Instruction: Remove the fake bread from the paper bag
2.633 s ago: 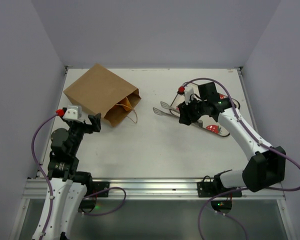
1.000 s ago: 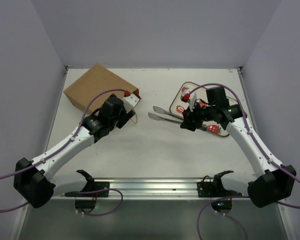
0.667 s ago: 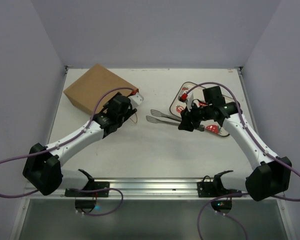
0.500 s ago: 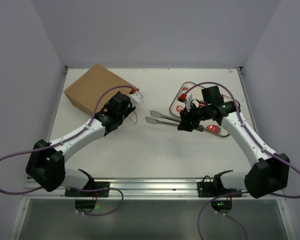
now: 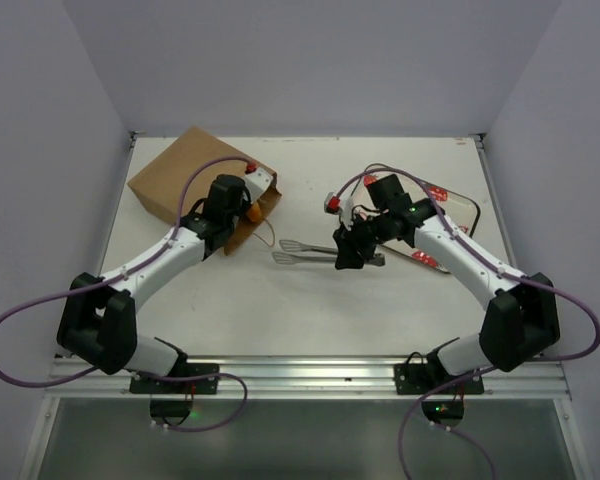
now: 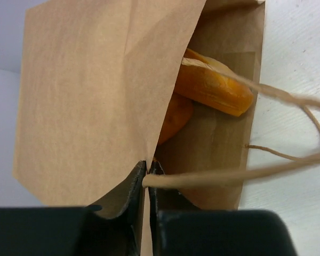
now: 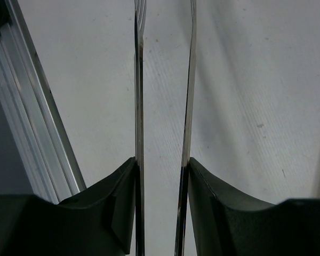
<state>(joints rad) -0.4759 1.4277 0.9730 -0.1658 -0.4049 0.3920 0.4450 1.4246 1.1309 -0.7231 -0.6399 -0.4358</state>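
The fake bread lies inside the paper bag, which rests on its side at the far left of the counter, its mouth turned toward the middle. From the left wrist I can make out two orange-brown pieces in there, one long loaf across the opening and a rounder one half tucked under the upper wall. The left jaws are pressed together on the rim of that upper paper wall, right where a twisted handle crosses them. I take this as a hold meant to lift the flap and keep the mouth open so the bread can be reached.

The left arm stretches out long from its base to get there. Across from it the right arm reaches in toward the centre. The right jaws are clamped on a pair of metal tongs, squeezing the two blades near their back end so the tips point at the bag's mouth. The tips are apart from the bag, not yet in it. Behind that arm lies a flat white board with red print.

The counter is plain white, with an aluminium rail along its near edge and pale lilac walls closing it in on three sides.
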